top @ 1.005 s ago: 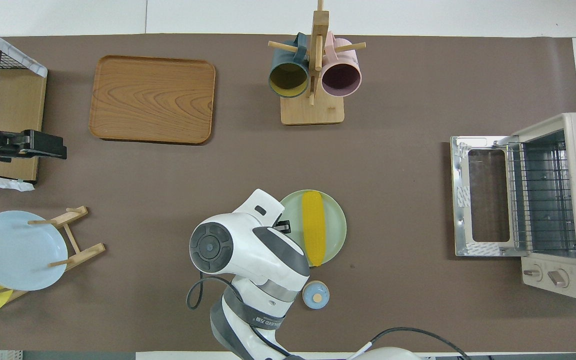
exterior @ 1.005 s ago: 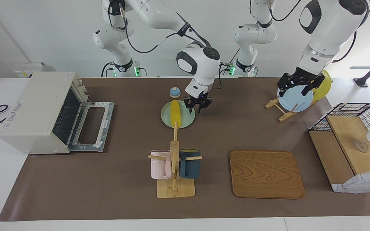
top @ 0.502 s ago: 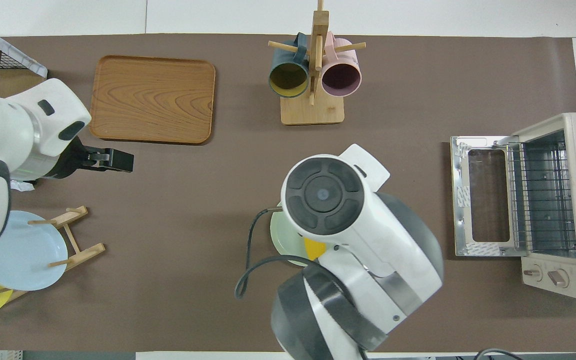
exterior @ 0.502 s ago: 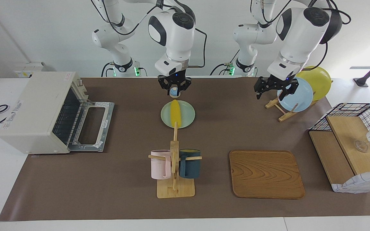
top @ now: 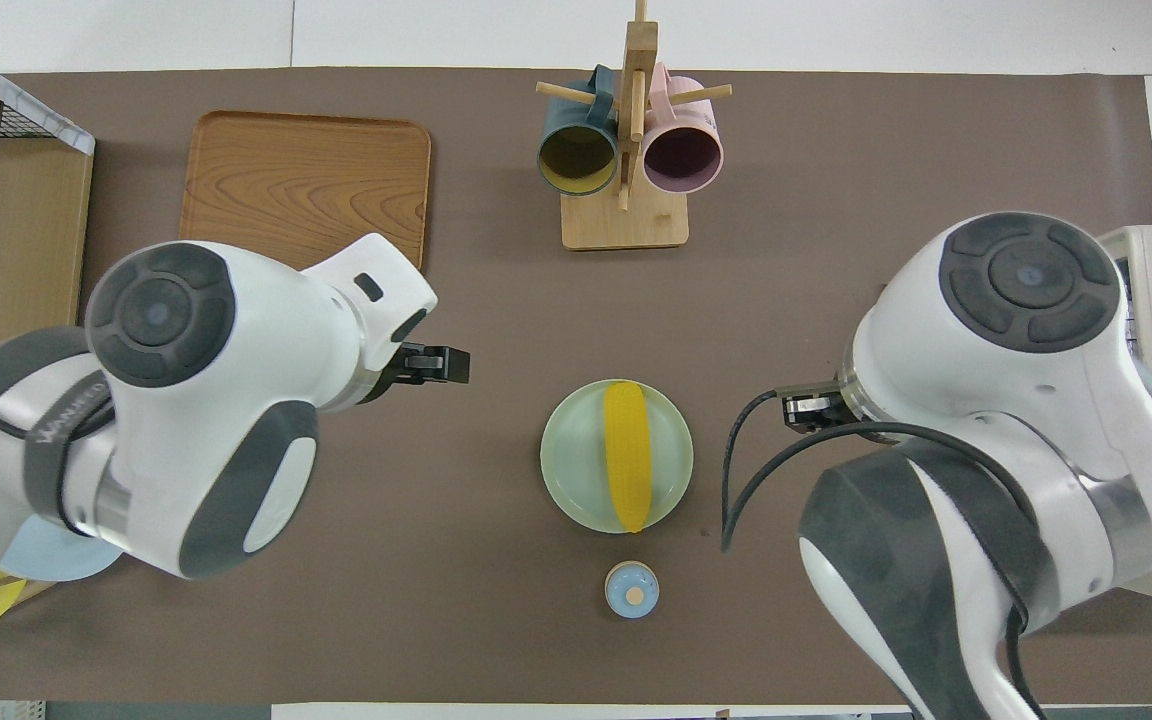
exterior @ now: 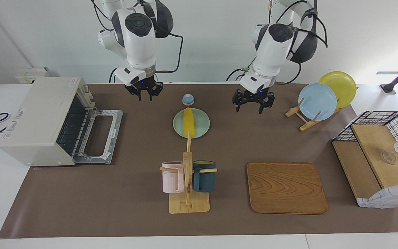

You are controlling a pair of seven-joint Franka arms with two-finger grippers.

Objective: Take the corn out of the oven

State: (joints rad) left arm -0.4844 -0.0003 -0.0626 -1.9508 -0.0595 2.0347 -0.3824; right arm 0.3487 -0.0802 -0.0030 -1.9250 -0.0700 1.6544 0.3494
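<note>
The right gripper (exterior: 143,93) hung empty above the mat near the robots' edge of the table, between the oven (exterior: 43,121) and the pale green plate (exterior: 200,129); its fingers stood partly apart. The left gripper (exterior: 253,102) hung over bare mat between that plate and the plate rack (exterior: 301,116), fingers spread and holding nothing. The corn (exterior: 188,122) lay lengthwise on the pale green plate at mid-table, well apart from the oven, whose door (exterior: 98,135) lay folded down (its wire rack showed no load). By this reading the removal step was finished; the next move called for the left gripper to reach to the corn on the plate.
</note>
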